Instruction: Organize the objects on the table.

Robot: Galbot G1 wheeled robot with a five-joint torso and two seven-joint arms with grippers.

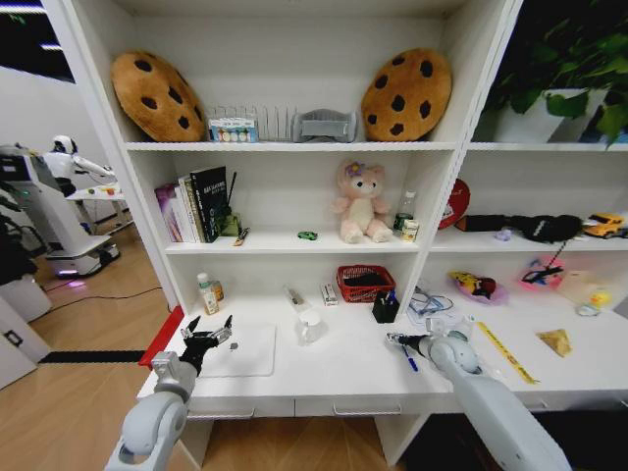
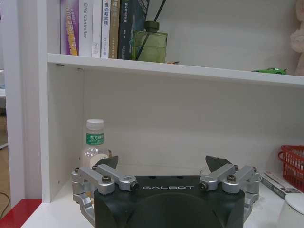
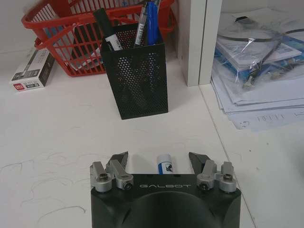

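Pen (image 1: 409, 359), blue-capped, lies on the white table (image 1: 343, 378) just under the right gripper (image 1: 397, 340); pick-up step in hand, by my reading. Head view: right arm reaches in from the right, gripper low over the pen, near the black mesh pen holder (image 1: 385, 308). Left gripper (image 1: 208, 336) hovers at the table's left end over the flat white board (image 1: 238, 350), fingers spread, holding nothing. Small clear bottle (image 1: 207, 293) stands behind it. Red basket (image 1: 365, 283) sits behind the holder.

Left wrist view: left gripper fingers wide apart and empty; bottle (image 2: 94, 145) just beyond them, by the shelf unit's side wall.

Right wrist view: right gripper (image 3: 159, 163) open, pen (image 3: 165, 164) lying between the fingertips, not yet clamped. Next move calls for a short descent and closing squarely across the barrel. Pen holder (image 3: 137, 76) stands ahead with pens already inside; basket (image 3: 71, 33) behind it. Stack of bagged papers (image 3: 259, 71) lies close beside, past the shelf upright (image 3: 194, 42), which crowds the approach.
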